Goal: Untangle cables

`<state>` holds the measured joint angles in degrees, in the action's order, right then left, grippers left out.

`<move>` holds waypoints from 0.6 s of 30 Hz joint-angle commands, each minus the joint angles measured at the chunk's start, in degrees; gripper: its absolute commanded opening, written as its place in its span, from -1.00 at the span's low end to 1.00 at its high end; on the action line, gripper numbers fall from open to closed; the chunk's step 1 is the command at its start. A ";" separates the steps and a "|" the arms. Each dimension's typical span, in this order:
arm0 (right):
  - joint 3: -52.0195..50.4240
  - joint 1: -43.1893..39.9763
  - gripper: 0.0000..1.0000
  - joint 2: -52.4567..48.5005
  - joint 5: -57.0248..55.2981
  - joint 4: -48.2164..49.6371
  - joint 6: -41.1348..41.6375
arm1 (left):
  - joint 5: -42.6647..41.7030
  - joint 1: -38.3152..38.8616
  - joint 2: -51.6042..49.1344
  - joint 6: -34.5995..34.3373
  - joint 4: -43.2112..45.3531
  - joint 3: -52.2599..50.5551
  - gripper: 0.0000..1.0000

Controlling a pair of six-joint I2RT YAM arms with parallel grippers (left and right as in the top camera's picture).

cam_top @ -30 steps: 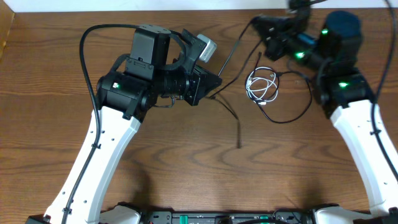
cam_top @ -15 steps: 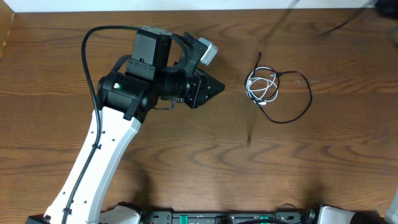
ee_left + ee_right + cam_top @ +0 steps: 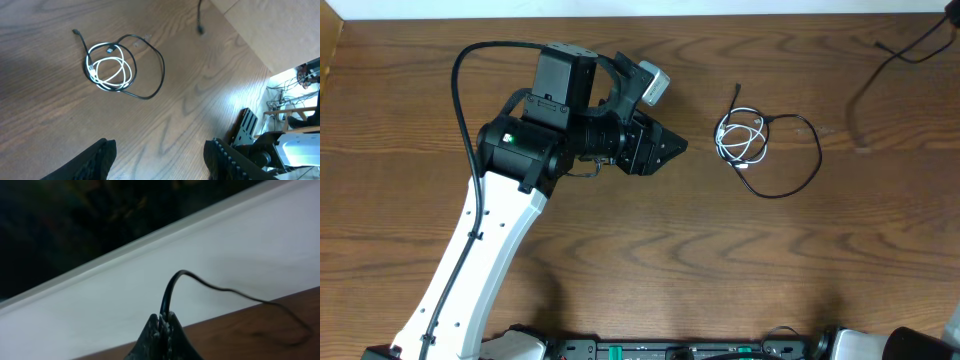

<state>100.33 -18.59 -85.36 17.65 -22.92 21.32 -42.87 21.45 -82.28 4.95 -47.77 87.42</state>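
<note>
On the wooden bench (image 3: 620,250) the white cable (image 3: 741,137) lies in a small flat coil, at about 2 o'clock from the middle of the bench. The black cable (image 3: 818,150) is together with it. It passes over the coil at the top, then goes out in a wide open loop toward 3 o'clock and comes back under the coil at about 5 o'clock. One small plug end (image 3: 737,90) sticks out from the coil toward 12 o'clock. The left arm reaches over the middle of the bench and its left fingers (image 3: 97,157) point to 3 o'clock, toward the coil but well apart from it. These fingers stand apart, with only bare wood between them and nothing held. From the left wrist camera the coil and the loop lie free on the wood, touching no part of the robot. The right fingers (image 3: 152,332) are pressed together on the other black cable (image 3: 165,297), which rises from between the tips, bends over and runs away toward 3 o'clock. Behind it is a white surface and the edge of the bench. From above, a thin blurred dark line shows in the corner at 2 o'clock.
</note>
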 commanded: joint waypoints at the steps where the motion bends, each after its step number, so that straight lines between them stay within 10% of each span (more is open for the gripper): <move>1: 0.42 -1.62 -0.98 -1.95 -10.29 0.94 -4.52 | 0.76 -0.11 0.28 0.61 -0.17 0.07 0.25; 11: 3.56 -9.42 -0.98 -11.26 -10.10 1.64 -4.39 | 1.57 -0.11 0.28 0.61 -0.15 0.07 0.25; 18: 25.94 -12.20 -0.98 -23.26 -9.99 -8.87 -4.00 | 1.66 -0.11 0.28 0.61 0.28 0.07 0.26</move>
<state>116.60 -29.58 -106.34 7.88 -30.04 18.13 -41.63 21.45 -82.28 4.95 -47.62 87.42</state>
